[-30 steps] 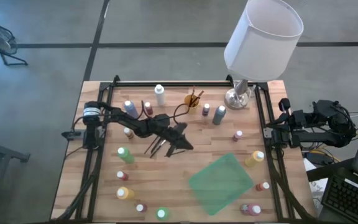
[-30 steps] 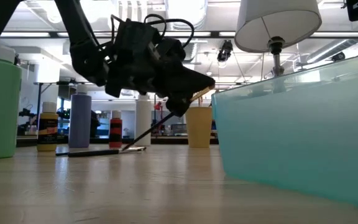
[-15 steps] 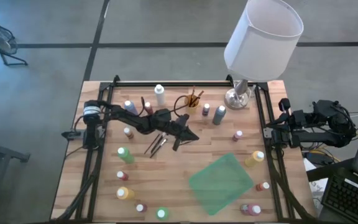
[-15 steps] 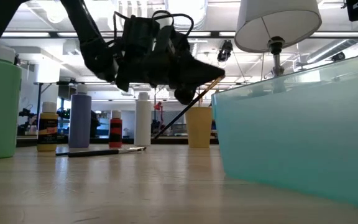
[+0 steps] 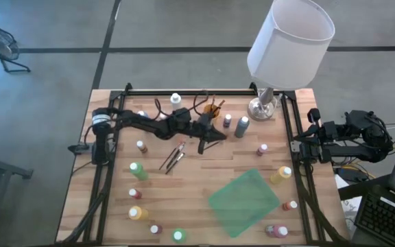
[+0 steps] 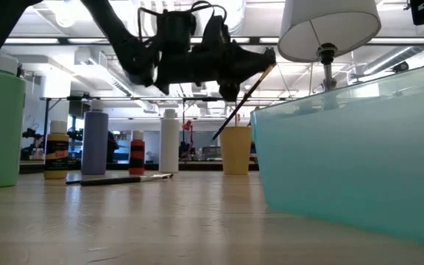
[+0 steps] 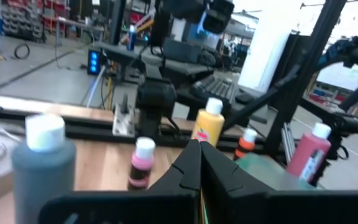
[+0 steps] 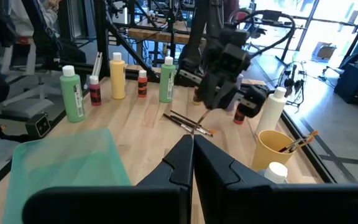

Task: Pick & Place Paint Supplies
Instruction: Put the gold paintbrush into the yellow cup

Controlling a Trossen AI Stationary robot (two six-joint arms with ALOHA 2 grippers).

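My left gripper [image 5: 214, 136], clamped on a brush [image 6: 243, 103], hangs above open board beside the yellow cup [image 5: 213, 113]; right gripper [image 8: 189, 149] clenched empty at the table's [image 5: 184, 185] right edge; labels seem unreadable.

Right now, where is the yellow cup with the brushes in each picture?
High view: yellow cup, top middle of the table.
Low view: centre, just left of the green tray.
Left wrist view: not in it.
Right wrist view: lower right.
Shared landmark: the tray.
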